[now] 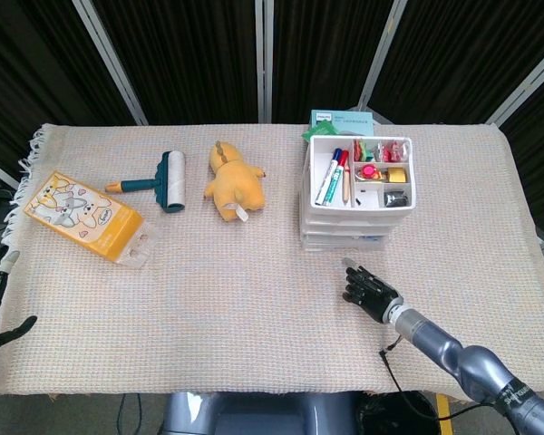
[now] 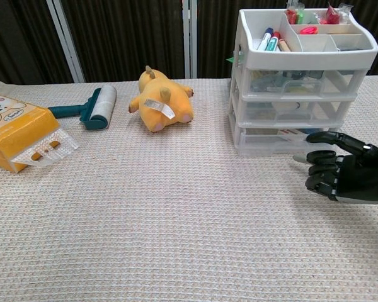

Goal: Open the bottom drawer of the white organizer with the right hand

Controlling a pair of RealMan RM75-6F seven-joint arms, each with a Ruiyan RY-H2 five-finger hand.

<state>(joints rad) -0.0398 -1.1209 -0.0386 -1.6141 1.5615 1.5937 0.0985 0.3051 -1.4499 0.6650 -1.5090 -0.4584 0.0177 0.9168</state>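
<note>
Chest view shows your right robot hand empty, fingers loosely curled and apart, just clear of the white organizer, at about 4 o'clock from it. That organizer stands on the table at 2 o'clock from the centre. Its bottom drawer looks slightly open. Expect light, smooth plastic that slides easily; the whole unit may shift when pulled. Hook your fingertips under the drawer's front lip, at its middle, and draw straight toward you.

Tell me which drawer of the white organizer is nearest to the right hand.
The bottom drawer: the right hand hovers level with it; the other two sit higher.
</note>
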